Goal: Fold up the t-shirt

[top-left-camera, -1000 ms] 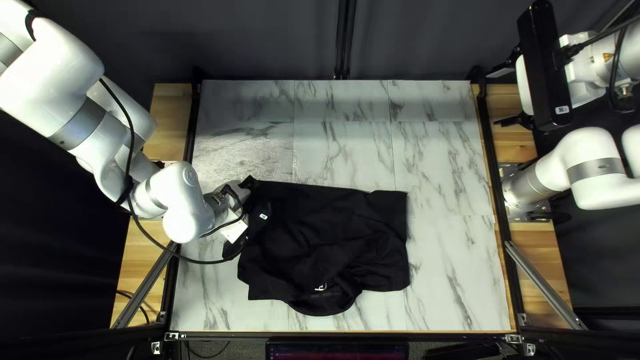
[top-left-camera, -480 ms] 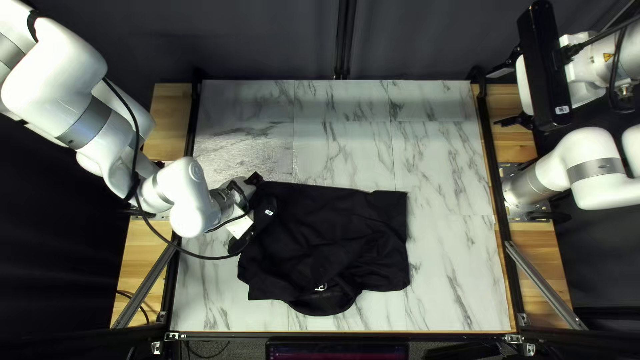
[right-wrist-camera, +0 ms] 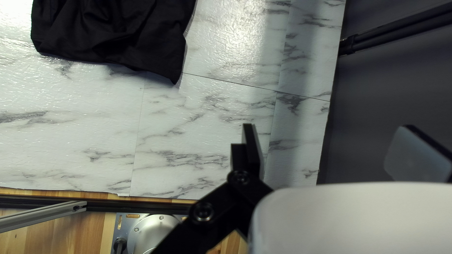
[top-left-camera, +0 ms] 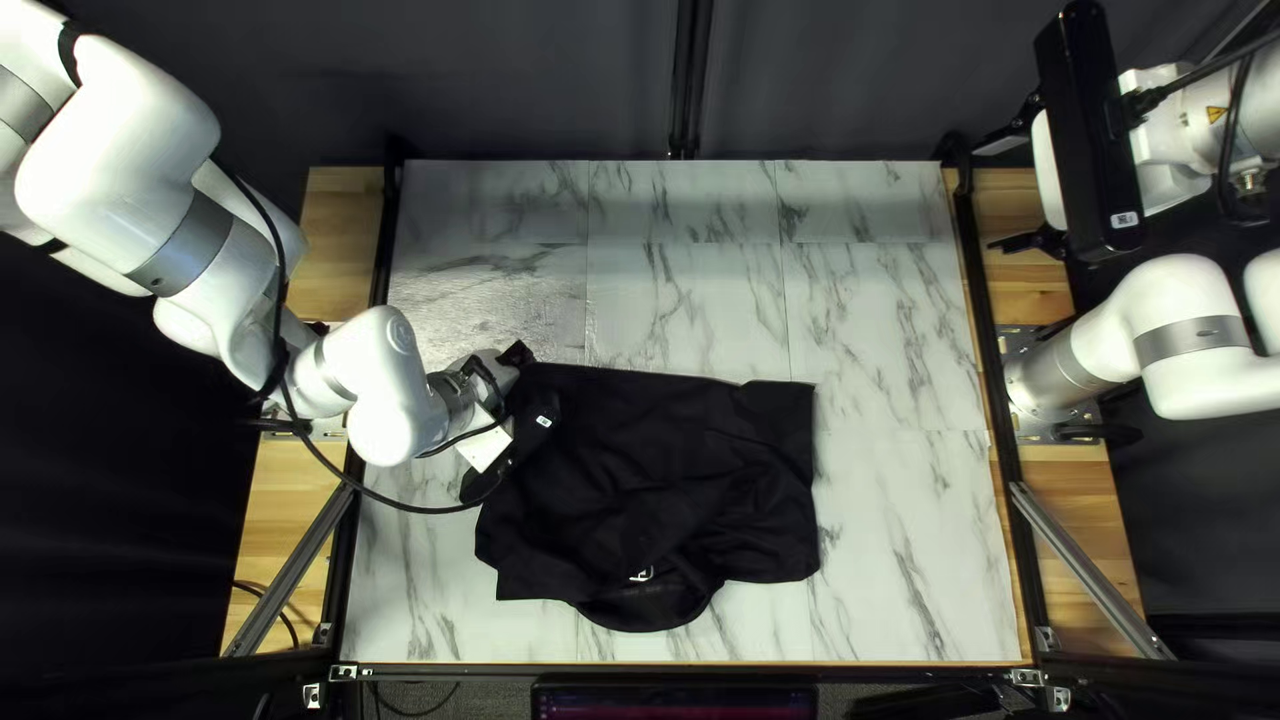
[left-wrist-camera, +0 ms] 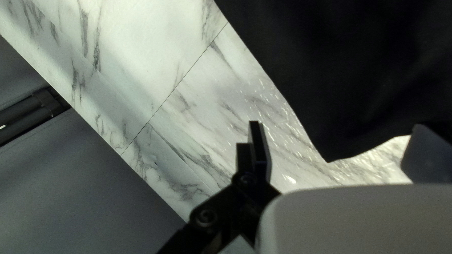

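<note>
1. The t-shirt [top-left-camera: 654, 467] is laid rumpled on the bench [top-left-camera: 880, 334], toward its near edge. The left gripper [left-wrist-camera: 336, 136] is spread wide at the cloth's far left corner [left-wrist-camera: 327, 153]; the right gripper [right-wrist-camera: 329, 136] is also wide, well apart from it.
2. If a fold from this corner is intended, it should be centred between the fingers, pinched securely, then lifted gently so the creases are not dragged along.
3. In the left wrist view, the corner is shown pointed, with bare marble beside it; in the top left view it is masked by the arm. Only in the top left view is the white mark [top-left-camera: 642, 575] shown.
</note>
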`<control>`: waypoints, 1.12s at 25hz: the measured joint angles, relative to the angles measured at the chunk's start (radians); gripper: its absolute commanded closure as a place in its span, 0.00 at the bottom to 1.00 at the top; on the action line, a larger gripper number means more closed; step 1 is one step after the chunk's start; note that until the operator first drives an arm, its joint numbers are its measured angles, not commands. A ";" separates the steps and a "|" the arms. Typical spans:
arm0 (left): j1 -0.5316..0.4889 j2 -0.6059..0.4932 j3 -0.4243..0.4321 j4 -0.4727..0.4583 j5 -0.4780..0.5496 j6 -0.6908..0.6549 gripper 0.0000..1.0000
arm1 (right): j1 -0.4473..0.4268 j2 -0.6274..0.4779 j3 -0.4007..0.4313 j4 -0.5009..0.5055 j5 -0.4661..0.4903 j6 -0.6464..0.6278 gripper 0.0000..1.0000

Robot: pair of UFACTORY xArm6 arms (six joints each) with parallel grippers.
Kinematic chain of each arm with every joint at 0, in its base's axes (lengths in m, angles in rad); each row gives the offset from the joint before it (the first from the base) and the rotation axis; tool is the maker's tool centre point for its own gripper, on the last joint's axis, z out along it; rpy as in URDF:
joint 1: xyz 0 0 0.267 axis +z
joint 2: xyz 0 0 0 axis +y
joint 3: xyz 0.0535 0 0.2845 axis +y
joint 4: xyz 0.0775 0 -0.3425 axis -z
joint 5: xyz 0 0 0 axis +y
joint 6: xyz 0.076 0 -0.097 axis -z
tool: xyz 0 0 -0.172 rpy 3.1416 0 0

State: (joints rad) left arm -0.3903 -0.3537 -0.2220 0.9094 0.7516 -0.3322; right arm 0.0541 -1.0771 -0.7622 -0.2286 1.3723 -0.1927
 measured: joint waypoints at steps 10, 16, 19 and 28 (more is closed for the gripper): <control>-0.035 0.004 -0.017 -0.019 0.017 -0.005 0.07 | 0.000 0.000 0.000 0.000 0.000 0.000 0.00; -0.033 0.018 -0.036 0.015 -0.004 -0.011 0.07 | 0.000 0.000 0.000 0.000 0.000 0.000 0.00; -0.028 0.019 -0.033 0.029 -0.013 -0.016 0.06 | 0.000 0.000 0.000 0.000 0.000 0.000 0.00; -0.005 -0.006 0.012 0.010 0.007 -0.004 0.03 | 0.000 0.000 0.000 0.000 0.000 0.000 0.00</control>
State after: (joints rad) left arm -0.3956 -0.3598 -0.2104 0.9194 0.7582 -0.3360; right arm 0.0541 -1.0771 -0.7622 -0.2286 1.3723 -0.1927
